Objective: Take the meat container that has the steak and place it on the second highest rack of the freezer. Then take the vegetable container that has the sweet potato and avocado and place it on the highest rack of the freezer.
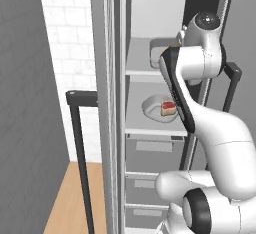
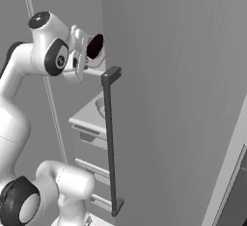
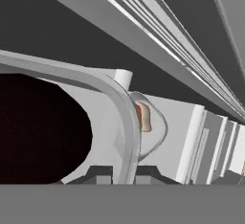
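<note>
Inside the freezer (image 1: 150, 143), the pincer (image 3: 119, 177) is clenched on the vegetable container's (image 3: 125, 122) rim

Light: even, flat and rendered; no single source can be told.
Shadows: soft shade is seen inside the freezer (image 1: 150, 33), above the highest rack (image 1: 142, 71).
Glare: none.
Sharpness: edges are slightly soft and jagged.

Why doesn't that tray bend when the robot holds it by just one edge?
It's probably stiff: the tray keeps its curved rim shape where the gripper pinches it. The avocado sits loose inside, so it may roll if the tray tips. The smooth rim might also slip in such a thin pinch.
</note>
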{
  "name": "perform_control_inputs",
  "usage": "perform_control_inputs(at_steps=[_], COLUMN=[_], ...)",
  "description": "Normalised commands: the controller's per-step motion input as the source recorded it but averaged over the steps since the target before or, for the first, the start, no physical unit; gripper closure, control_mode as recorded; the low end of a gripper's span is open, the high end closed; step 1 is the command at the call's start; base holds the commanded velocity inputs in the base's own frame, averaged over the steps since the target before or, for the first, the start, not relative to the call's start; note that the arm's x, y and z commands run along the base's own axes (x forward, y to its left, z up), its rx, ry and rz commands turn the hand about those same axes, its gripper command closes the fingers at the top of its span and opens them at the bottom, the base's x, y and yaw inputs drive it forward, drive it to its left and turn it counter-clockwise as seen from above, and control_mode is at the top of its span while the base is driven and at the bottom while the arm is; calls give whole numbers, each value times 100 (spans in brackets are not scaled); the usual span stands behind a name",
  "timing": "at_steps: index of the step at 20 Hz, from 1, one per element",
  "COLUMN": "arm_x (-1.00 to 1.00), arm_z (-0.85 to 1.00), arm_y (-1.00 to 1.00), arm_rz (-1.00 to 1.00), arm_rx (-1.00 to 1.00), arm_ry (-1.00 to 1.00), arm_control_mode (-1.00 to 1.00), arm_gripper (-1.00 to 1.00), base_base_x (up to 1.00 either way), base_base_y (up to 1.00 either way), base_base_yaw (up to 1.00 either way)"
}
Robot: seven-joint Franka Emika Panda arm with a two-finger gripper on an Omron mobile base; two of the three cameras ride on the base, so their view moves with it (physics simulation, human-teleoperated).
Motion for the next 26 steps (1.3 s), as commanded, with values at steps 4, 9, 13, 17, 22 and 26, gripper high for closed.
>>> perform_control_inputs(at_steps=[4, 9, 13, 17, 22, 26], arm_x=[28, 63, 27, 5, 10, 12], arm_z=[-12, 0, -23, -21, -17, -13], arm_y=[0, 0, 0, 0, -5, -7], arm_rz=[0, 0, 0, 0, 0, 0], arm_rx=[0, 0, 0, 0, 0, 0], arm_ry=[2, 0, 0, 0, 0, 0], arm_control_mode=[-100, -100, -100, -100, -100, -100], arm_gripper=[100, 100, 100, 100, 100, 100], base_base_x=[0, 0, 0, 0, 0, 0], base_base_y=[0, 0, 0, 0, 0, 0], base_base_yaw=[0, 0, 0, 0, 0, 0])
